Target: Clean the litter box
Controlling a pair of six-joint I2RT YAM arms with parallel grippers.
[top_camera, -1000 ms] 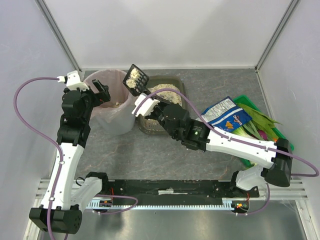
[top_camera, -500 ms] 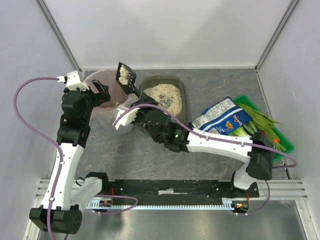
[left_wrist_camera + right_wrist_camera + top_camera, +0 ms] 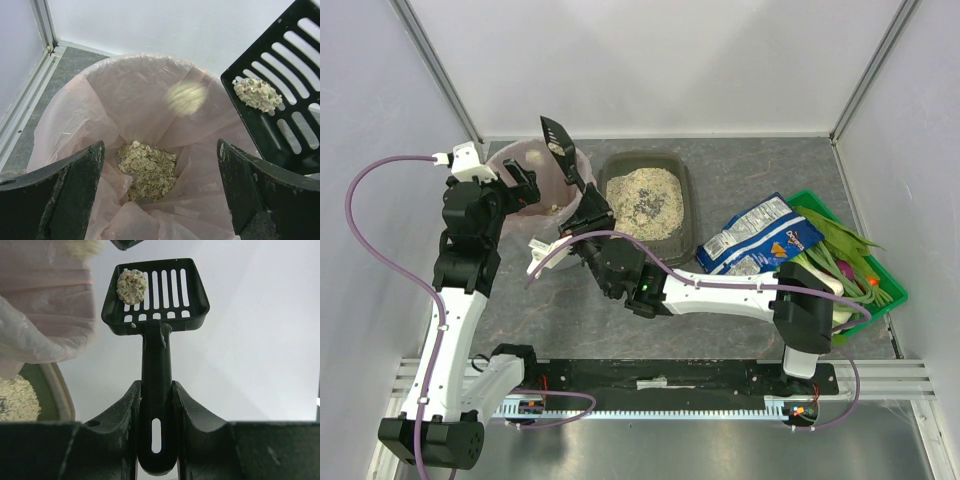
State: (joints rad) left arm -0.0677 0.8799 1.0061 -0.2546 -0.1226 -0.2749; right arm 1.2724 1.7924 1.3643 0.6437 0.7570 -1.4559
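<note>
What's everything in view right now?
litter box: one, grey-brown, far centre, beige granules inside
bin: one, pink-lined, left of the litter box, waste at bottom
scoop: one, black, over the bin's edge
clump: one, beige, on the scoop
chip bag: one, blue and white, right of the litter box
crate: one, green, far right, holding vegetables
left claw: one, black, open over the bin
right claw: one, black, shut on the scoop handle

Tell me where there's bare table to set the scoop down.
Far right, between the litter box, the chip bag and the back wall. Also the near strip of table along the base rail. Crowded around the bin, where the scoop hangs.
</note>
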